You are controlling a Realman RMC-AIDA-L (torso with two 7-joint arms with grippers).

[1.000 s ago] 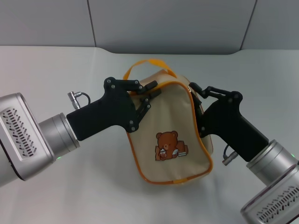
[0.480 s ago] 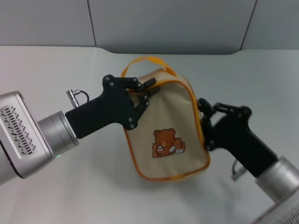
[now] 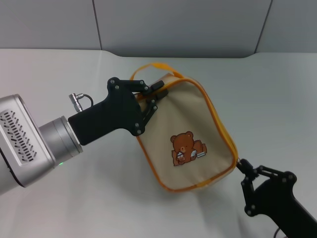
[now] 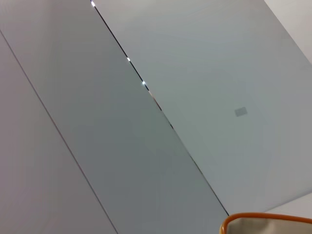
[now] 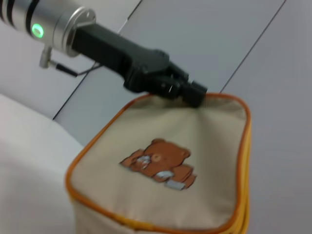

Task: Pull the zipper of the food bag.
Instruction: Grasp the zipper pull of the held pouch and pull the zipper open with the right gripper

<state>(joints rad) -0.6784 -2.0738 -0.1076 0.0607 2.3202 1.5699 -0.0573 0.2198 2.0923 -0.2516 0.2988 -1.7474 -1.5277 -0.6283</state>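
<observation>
The beige food bag [image 3: 185, 119] with orange piping and a brown bear print hangs tilted above the table. My left gripper [image 3: 154, 95] is shut on its upper left corner, beside the orange loop handle [image 3: 154, 65]. The yellow-orange zipper [image 3: 221, 128] runs down the bag's right narrow face. My right gripper [image 3: 240, 164] sits at the bag's lower right corner, fingertips closed at the zipper's end; the silver pull tab is hidden between them. The right wrist view shows the bag [image 5: 165, 161], the zipper [image 5: 245, 165] and the left gripper [image 5: 192, 95]. The left wrist view shows mostly grey wall panels and only a bag corner [image 4: 270, 225].
The white table [image 3: 59, 198] spreads under and around the bag. Grey wall panels [image 3: 173, 25] stand behind the table's far edge. The left arm's silver body [image 3: 25, 144] fills the near left.
My right gripper has slid down the bag's right face from the top corner to the lower right corner. The bag's bottom has swung right. The left gripper keeps its hold.
</observation>
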